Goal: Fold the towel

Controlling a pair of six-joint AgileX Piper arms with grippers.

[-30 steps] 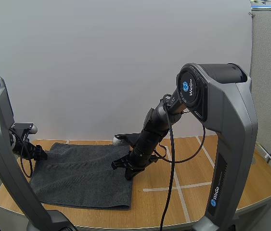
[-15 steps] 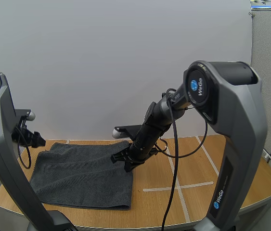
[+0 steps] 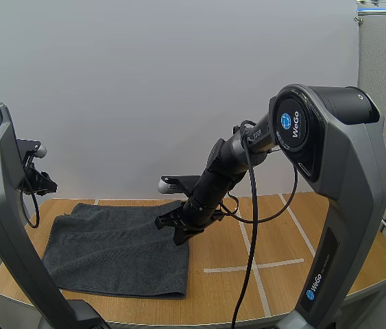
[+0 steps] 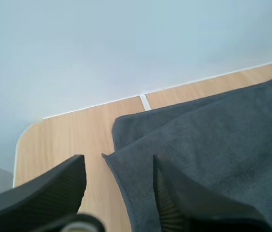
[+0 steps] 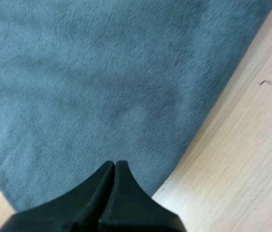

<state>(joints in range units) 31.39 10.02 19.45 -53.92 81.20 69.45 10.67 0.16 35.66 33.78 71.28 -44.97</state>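
- Over on the left, the left gripper (image 4: 119, 166) hangs above the towel's far left corner, fingers spread wide with nothing between them.
- Below it is the dark grey towel (image 3: 114, 250), lying flat on the left half of the worktop (image 3: 282, 240). Two layers show at that corner, one edge just inside the other, so I'd call one fold already made.
- Moving right, the right gripper (image 5: 114, 166) sits low at the towel's right edge, fingers pressed together and empty. I can't tell whether it touches the cloth.
- Neither gripper has the towel; a further fold would need a fresh grasp.
- The count: one towel, two grippers, one worktop.
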